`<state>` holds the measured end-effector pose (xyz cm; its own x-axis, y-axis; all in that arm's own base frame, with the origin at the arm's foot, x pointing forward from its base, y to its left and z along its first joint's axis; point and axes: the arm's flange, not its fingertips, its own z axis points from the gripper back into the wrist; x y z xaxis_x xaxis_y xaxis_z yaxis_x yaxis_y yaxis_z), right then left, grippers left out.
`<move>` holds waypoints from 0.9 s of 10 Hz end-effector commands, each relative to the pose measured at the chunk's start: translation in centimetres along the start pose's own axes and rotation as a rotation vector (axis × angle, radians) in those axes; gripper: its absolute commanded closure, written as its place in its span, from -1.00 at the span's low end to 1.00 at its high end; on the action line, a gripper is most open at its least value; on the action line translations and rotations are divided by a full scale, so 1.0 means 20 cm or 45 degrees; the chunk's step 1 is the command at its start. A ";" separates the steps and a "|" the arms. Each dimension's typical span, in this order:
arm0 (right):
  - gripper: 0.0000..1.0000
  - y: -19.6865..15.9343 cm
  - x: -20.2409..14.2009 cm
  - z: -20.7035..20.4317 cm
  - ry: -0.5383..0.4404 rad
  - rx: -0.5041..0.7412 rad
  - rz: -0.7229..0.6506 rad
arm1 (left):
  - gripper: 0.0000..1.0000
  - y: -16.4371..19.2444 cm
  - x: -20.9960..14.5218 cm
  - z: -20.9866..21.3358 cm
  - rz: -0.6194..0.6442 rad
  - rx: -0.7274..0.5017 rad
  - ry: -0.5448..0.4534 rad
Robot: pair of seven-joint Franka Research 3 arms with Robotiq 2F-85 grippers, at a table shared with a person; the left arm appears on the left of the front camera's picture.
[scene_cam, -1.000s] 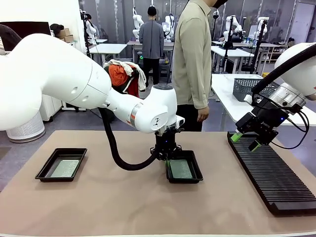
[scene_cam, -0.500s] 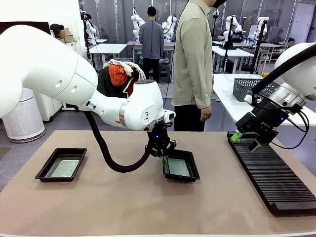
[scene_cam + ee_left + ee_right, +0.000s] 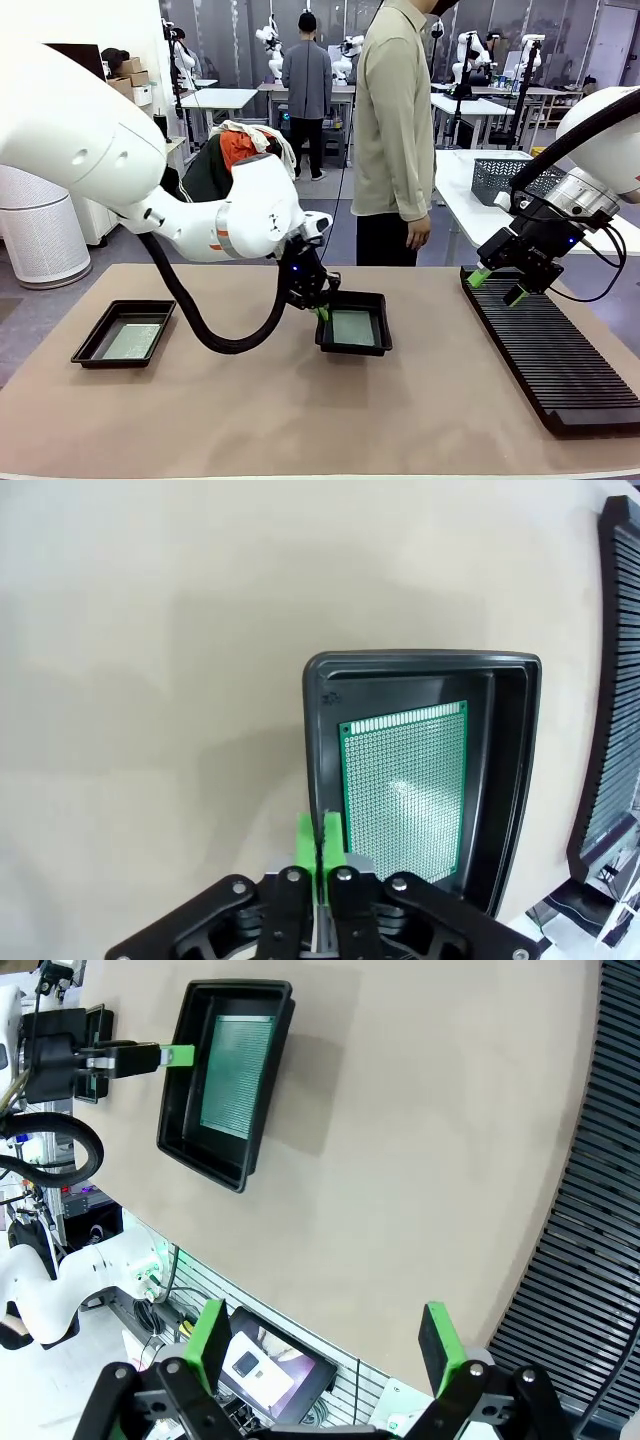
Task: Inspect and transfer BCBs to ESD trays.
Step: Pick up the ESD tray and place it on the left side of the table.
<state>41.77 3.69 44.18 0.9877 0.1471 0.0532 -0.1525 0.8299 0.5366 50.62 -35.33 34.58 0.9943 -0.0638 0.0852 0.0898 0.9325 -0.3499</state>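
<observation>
My left gripper is shut on the near-left rim of a black ESD tray at the middle of the table. That tray holds a green BCB and seems to hang slightly above the mat. The left wrist view has the left gripper pinching the tray's wall, with the dotted BCB flat inside. A second ESD tray at the left holds another BCB. My right gripper hovers open over the rack's far end. Well to the left of the right gripper lie the held tray and its BCB.
A long black slotted rack runs along the table's right side. A person stands at the far edge, one hand hanging down. A grey mesh basket sits on the table behind. Tan mat lies open in front.
My left gripper has carried the middle tray leftward and slightly toward the far side, with the board still in it. The right arm has stayed still.
</observation>
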 end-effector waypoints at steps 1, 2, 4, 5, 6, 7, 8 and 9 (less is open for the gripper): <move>-1.00 0.01 0.00 -0.01 -0.018 -0.001 -0.026 | 1.00 0.14 -0.08 0.08 -0.038 -0.081 -0.013; -1.00 0.01 0.00 -0.01 -0.018 -0.001 -0.026 | 1.00 0.19 -0.09 0.11 -0.058 -0.076 -0.024; -1.00 0.01 0.00 -0.01 -0.018 -0.001 -0.026 | 1.00 0.32 -0.12 0.19 -0.070 -0.075 -0.053; -1.00 0.01 0.00 -0.01 -0.018 -0.001 -0.026 | 1.00 0.38 -0.14 0.22 -0.077 -0.073 -0.069; -1.00 0.01 0.00 -0.01 -0.018 -0.001 -0.026 | 1.00 0.46 -0.15 0.25 -0.069 -0.081 -0.084; -1.00 0.01 0.00 -0.01 -0.018 -0.001 -0.026 | 1.00 0.54 -0.16 0.28 -0.059 -0.085 -0.098; -1.00 0.01 0.00 -0.01 -0.018 -0.001 -0.026 | 1.00 0.62 -0.17 0.31 -0.044 -0.084 -0.107; -1.00 0.01 0.00 -0.01 -0.018 -0.001 -0.026 | 1.00 0.70 -0.19 0.34 -0.032 -0.084 -0.114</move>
<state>41.77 3.70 44.18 0.9877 0.1471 0.0532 -0.1525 0.8301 0.5364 48.73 -21.38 36.05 0.9865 -0.0569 0.1534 0.1127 0.9160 -0.3851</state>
